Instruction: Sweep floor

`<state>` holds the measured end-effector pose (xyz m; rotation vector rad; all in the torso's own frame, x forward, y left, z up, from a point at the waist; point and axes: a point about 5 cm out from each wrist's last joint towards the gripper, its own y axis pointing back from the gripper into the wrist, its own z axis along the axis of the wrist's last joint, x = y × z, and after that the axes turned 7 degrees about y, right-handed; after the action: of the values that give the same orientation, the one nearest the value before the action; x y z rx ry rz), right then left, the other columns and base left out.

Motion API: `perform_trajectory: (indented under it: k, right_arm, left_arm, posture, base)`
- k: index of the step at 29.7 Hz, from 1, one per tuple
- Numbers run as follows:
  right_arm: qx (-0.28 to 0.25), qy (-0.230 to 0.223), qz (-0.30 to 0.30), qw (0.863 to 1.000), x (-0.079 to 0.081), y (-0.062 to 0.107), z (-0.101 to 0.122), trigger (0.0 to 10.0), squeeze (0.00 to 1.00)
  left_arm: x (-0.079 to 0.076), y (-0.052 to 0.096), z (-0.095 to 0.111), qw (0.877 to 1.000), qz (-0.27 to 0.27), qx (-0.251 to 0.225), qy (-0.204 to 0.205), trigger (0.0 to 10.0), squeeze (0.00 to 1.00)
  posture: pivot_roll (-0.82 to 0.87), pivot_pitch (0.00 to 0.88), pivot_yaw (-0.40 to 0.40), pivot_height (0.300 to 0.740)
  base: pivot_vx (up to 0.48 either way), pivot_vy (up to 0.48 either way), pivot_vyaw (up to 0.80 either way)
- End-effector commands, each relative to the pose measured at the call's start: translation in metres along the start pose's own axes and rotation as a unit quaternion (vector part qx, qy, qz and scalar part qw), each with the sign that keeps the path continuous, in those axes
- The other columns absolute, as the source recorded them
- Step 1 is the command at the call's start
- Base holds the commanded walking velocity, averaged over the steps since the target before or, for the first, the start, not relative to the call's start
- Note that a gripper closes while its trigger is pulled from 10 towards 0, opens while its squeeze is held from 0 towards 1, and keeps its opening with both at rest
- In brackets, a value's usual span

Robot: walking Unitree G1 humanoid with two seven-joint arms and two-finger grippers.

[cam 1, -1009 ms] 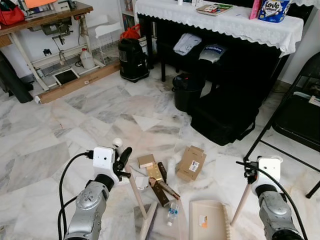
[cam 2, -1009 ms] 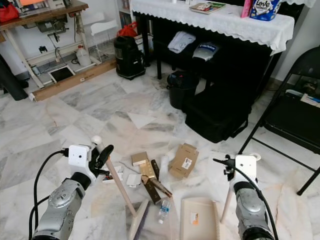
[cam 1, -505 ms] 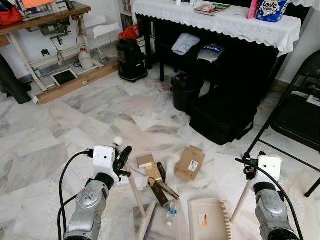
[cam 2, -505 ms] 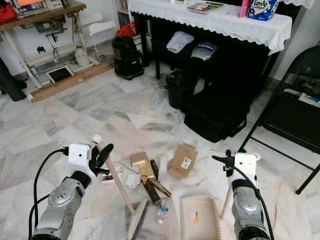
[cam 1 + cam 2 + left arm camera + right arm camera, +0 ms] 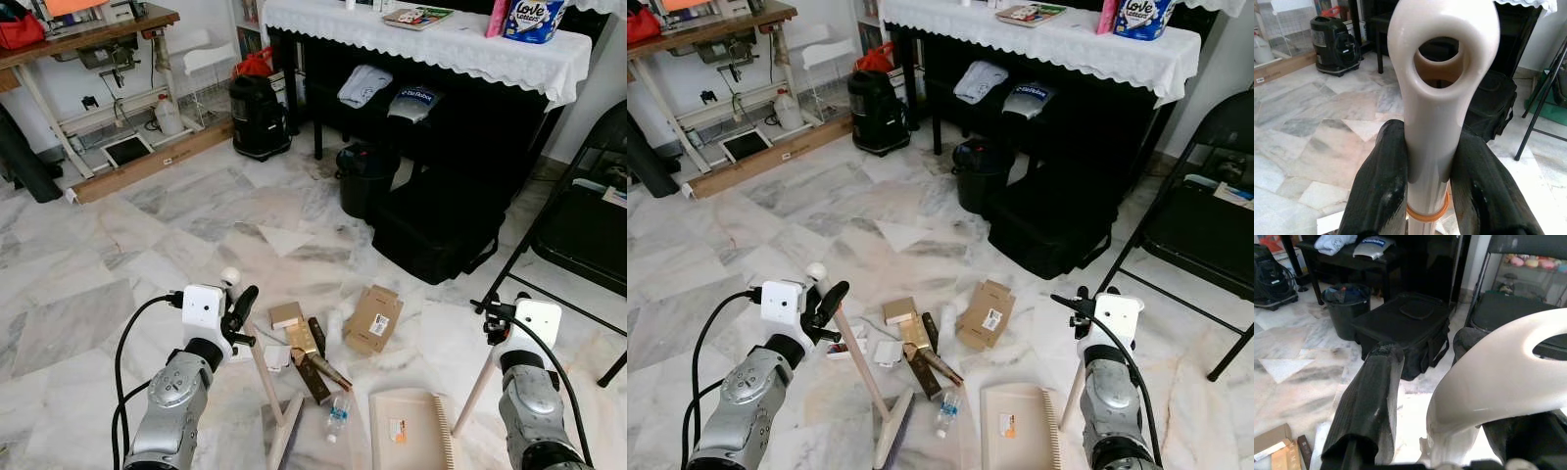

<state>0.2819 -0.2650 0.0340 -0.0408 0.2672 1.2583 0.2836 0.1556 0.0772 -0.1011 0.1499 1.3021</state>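
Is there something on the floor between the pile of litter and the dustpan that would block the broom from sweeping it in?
Nothing visible blocks it. The litter (boxes, a small bottle) lies on bare marble floor just beyond the dustpan. The broom head, held by the left gripper, sits beside the dustpan, nearer the robot than the pile.

I get even, soft daylight across the marble floor (image 5: 147, 235); the head views are sharp, with faint sheen on the tiles and deep shade under the table (image 5: 431, 44) at 1 o'clock. In the left wrist view the handle (image 5: 1442, 98) is bright and slightly soft, glossy at 12 o'clock. In the right wrist view the near fingers (image 5: 1369, 401) blur.
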Motion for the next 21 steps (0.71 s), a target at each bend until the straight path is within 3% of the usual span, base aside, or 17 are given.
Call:
perform_trajectory:
  k: [1, 2, 15, 16, 17, 18, 21]
  right_arm:
    - [0.020, -0.001, 0.009, 1.000, 0.001, 0.002, -0.007, 10.0, 0.07]
    - [0.022, 0.002, 0.011, 1.000, 0.001, 0.003, -0.007, 10.0, 1.00]
    - [0.041, 0.011, 0.055, 0.998, -0.016, 0.001, -0.010, 10.0, 1.00]
    - [0.046, 0.009, 0.065, 0.997, -0.017, 0.001, -0.010, 10.0, 0.55]
    - [0.051, 0.006, 0.076, 0.996, -0.017, 0.001, -0.011, 10.0, 0.55]
    - [0.053, 0.015, 0.079, 0.995, -0.018, 0.000, -0.011, 10.0, 0.00]
    - [0.053, 0.024, 0.077, 0.995, -0.021, 0.000, -0.011, 10.0, 0.00]
  left_arm:
    - [0.001, -0.003, 0.007, 1.000, -0.002, -0.009, -0.010, 10.0, 0.00]
    - [0.001, -0.002, 0.007, 1.000, -0.002, -0.009, -0.010, 10.0, 0.00]
    - [-0.001, -0.003, 0.006, 1.000, -0.009, -0.004, -0.008, 10.0, 0.00]
    - [0.000, -0.003, 0.006, 1.000, -0.009, -0.004, -0.008, 10.0, 0.00]
    - [0.000, -0.003, 0.006, 1.000, -0.009, -0.004, -0.007, 10.0, 0.00]
    - [-0.001, -0.003, 0.006, 1.000, -0.009, -0.003, -0.008, 10.0, 0.00]
    - [-0.001, -0.003, 0.005, 1.000, -0.010, -0.002, -0.007, 10.0, 0.00]
  posture:
    - [0.10, 0.000, 0.037, 0.740]
    - [0.10, 0.000, 0.038, 0.740]
    - [0.10, 0.000, 0.043, 0.740]
    - [0.09, 0.000, 0.044, 0.740]
    - [0.09, 0.000, 0.044, 0.740]
    - [0.09, 0.000, 0.044, 0.740]
    - [0.09, 0.000, 0.045, 0.740]
  base:
    - [0.000, 0.000, 0.00]
    - [0.000, 0.000, 0.00]
    - [0.000, 0.000, 0.00]
    - [0.000, 0.000, 0.00]
    - [0.000, 0.000, 0.00]
    - [0.000, 0.000, 0.00]
    - [0.000, 0.000, 0.00]
